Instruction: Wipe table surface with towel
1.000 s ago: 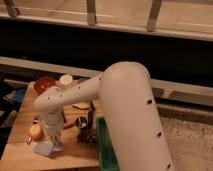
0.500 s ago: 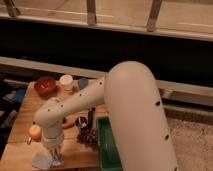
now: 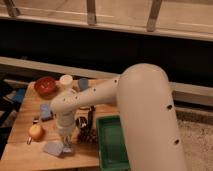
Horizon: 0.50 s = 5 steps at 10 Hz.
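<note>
The table surface [image 3: 30, 150] is a light tan wooden top at the lower left. The towel [image 3: 53, 148], a small pale grey-blue cloth, lies flat on it near the front edge, just below and to the right of an apple. My gripper [image 3: 65, 146] points down at a slight tilt from the white arm [image 3: 85, 100]. It presses on the towel's right edge and is shut on the cloth. The arm's large white housing [image 3: 147, 120] fills the right half of the view and hides the table's right side.
An apple [image 3: 36, 131] and a blue sponge block [image 3: 46, 111] lie left of the gripper. A red bowl [image 3: 45, 85], a white cup [image 3: 66, 80] and a grey-blue cup [image 3: 82, 83] stand at the back. A green tray [image 3: 112, 142] and dark clutter [image 3: 89, 134] sit to the right.
The gripper and towel slid toward the table's front edge. They then came back up and to the right, ending closer to the green tray.
</note>
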{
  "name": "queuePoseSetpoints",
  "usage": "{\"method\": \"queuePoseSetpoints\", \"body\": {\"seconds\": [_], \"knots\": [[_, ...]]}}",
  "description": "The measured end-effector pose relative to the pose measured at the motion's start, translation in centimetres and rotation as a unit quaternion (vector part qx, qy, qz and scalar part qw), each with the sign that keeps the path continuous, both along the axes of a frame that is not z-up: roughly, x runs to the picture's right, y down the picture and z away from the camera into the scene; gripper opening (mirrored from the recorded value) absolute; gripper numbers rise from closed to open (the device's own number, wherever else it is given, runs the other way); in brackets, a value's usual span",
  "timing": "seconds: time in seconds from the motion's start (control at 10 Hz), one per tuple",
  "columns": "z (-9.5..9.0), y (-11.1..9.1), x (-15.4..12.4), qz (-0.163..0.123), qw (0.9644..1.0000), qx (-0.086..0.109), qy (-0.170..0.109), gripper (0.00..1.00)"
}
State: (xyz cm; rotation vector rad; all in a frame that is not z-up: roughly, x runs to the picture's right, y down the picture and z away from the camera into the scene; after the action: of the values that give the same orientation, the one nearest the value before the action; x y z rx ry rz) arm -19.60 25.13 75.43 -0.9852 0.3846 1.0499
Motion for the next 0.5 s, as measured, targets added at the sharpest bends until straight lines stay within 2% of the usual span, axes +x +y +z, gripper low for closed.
{"method": "queuePoseSetpoints", "body": {"seconds": [0.3, 0.5], "knots": [[1.9, -3.3, -0.2, 0.002, 0.9997, 0.015, -0.017, 0.0], [1.7, -3.5, -1.4, -0.003, 0.9993, 0.018, -0.033, 0.0]]}}
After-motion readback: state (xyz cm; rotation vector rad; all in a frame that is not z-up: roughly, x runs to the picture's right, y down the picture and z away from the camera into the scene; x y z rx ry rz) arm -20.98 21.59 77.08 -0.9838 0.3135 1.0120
